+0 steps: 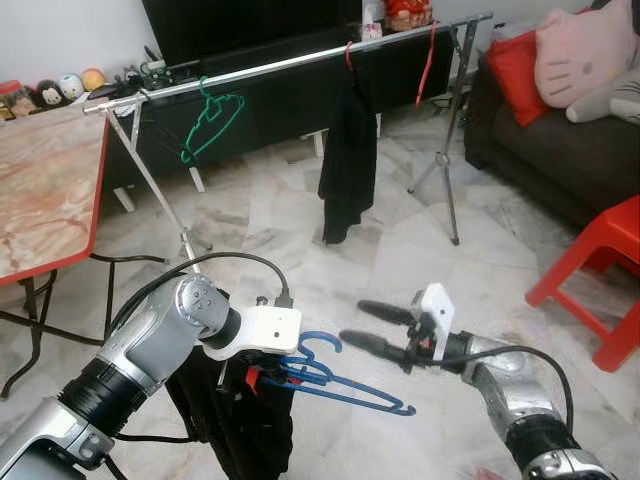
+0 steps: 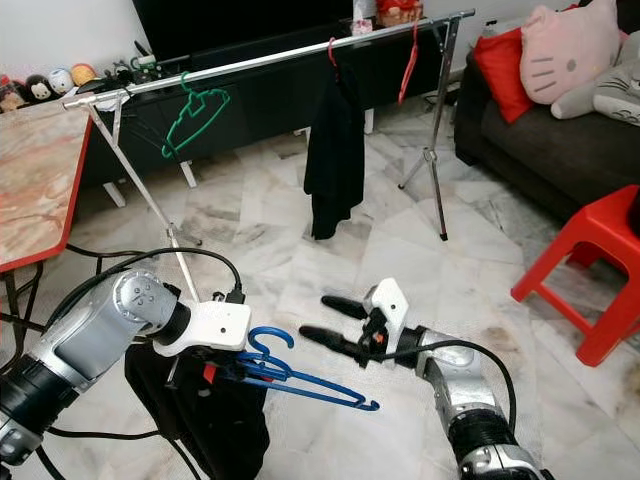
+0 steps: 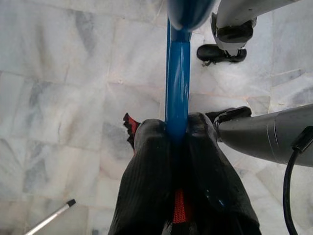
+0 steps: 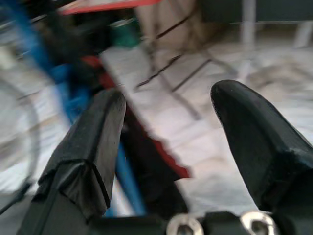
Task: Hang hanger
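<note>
Left hand [image 1: 268, 378]: you see it low in front of the robot, clamped on the blue hanger [image 1: 345, 385]; the left wrist view shows both fingers [image 3: 146, 171] pressed against the blue bar.
Blue hanger: held roughly level above the marble floor [image 1: 300, 230], hook [image 1: 322, 343] up beside the hand, long arm pointing toward the right hand.
Black garment [image 1: 235, 420]: drapes below the left hand.
Right hand [image 1: 362, 326]: fingers spread apart, holding nothing, just beside the hanger's far end, not touching it.
Clothes rail [image 1: 290, 62]: well beyond both hands; you find on it a green hanger [image 1: 212, 122], a hung black garment [image 1: 348, 165] and a red hanger [image 1: 425, 68].
Counter [image 1: 45, 180]: left, red-edged.
Red stool [image 1: 600, 270]: right.
</note>
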`<state>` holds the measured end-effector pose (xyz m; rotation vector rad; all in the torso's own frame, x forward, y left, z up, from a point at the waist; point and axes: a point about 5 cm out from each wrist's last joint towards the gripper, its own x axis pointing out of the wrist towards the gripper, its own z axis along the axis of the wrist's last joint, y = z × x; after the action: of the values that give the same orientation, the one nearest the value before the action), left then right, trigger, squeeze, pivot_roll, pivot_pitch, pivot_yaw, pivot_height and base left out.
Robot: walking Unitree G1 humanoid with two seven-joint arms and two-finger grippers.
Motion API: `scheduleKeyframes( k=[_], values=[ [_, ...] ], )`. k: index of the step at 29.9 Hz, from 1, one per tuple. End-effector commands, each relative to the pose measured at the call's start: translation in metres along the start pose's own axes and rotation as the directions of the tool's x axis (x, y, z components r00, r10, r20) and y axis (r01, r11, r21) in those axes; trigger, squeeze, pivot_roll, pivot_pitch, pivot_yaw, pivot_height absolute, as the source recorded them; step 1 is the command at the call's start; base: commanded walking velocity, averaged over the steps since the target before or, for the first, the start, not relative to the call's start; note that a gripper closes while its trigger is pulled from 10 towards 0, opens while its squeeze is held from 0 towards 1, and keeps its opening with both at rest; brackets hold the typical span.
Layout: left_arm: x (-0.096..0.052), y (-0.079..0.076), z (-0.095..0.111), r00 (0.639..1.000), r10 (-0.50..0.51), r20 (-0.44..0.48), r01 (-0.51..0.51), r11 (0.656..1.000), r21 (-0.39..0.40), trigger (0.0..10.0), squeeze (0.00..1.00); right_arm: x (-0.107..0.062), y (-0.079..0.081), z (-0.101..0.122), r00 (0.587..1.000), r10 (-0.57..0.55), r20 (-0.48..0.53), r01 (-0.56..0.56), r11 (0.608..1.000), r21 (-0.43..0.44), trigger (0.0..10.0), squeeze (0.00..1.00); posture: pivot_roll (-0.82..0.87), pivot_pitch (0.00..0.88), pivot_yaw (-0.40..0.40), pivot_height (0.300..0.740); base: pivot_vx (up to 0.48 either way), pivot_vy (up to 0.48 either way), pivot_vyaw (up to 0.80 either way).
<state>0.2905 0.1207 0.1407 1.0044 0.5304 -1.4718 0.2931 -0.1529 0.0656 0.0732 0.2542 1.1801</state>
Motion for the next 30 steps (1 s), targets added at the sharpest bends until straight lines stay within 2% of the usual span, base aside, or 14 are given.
scheduleKeyframes(
  k=[1, 8, 15, 18, 20, 21, 22, 30],
  values=[
    [-0.010, 0.006, -0.001, 0.999, 0.034, -0.015, -0.034, 0.999, 0.011, 10.0, 0.00, 0.001, 0.002, 0.002, 0.999, 0.036, -0.011, -0.036, 0.999, -0.007, 10.0, 0.00, -0.09, 0.000, 0.116, 0.740, 0.000, 0.000, 0.00],
    [-0.010, 0.007, -0.001, 0.999, 0.037, -0.016, -0.037, 0.999, 0.012, 10.0, 0.00, -0.005, 0.010, -0.005, 0.990, 0.122, -0.075, -0.120, 0.992, 0.022, 10.0, 0.00, -0.09, 0.000, 0.114, 0.740, 0.000, 0.000, 0.00],
    [-0.009, 0.007, 0.001, 0.999, 0.034, -0.012, -0.033, 0.999, 0.019, 10.0, 0.00, 0.004, 0.018, -0.012, 0.979, 0.179, -0.099, -0.176, 0.984, 0.043, 10.0, 0.00, -0.08, 0.000, 0.114, 0.740, 0.000, 0.000, 0.00],
    [-0.009, 0.007, 0.001, 0.999, 0.034, -0.012, -0.033, 0.999, 0.019, 10.0, 0.00, 0.003, 0.019, -0.012, 0.978, 0.181, -0.100, -0.177, 0.983, 0.046, 10.0, 0.00, -0.08, 0.000, 0.114, 0.740, 0.000, 0.000, 0.00],
    [-0.008, 0.007, 0.002, 0.999, 0.029, -0.015, -0.029, 0.999, 0.025, 10.0, 0.00, 0.016, 0.019, -0.019, 0.981, 0.126, -0.150, -0.127, 0.992, -0.002, 10.0, 0.00, -0.08, 0.000, 0.115, 0.740, 0.000, 0.000, 0.00],
    [-0.007, 0.007, 0.004, 1.000, 0.027, -0.013, -0.026, 0.999, 0.029, 10.0, 0.00, 0.026, 0.019, -0.021, 0.985, 0.095, -0.147, -0.100, 0.995, -0.030, 10.0, 0.00, -0.08, 0.000, 0.114, 0.740, 0.000, 0.000, 0.00],
    [-0.007, 0.007, 0.005, 1.000, 0.025, -0.011, -0.025, 0.999, 0.030, 10.0, 0.00, 0.028, 0.019, -0.019, 0.987, 0.087, -0.136, -0.092, 0.995, -0.034, 10.0, 0.00, -0.08, 0.000, 0.114, 0.740, 0.000, 0.000, 0.00],
    [-0.007, 0.007, 0.006, 1.000, 0.023, -0.010, -0.023, 0.999, 0.036, 10.0, 0.00, 0.035, 0.020, -0.021, 0.986, 0.073, -0.150, -0.083, 0.995, -0.062, 10.0, 0.00, -0.07, 0.000, 0.112, 0.740, 0.000, 0.000, 0.00]
  ],
)
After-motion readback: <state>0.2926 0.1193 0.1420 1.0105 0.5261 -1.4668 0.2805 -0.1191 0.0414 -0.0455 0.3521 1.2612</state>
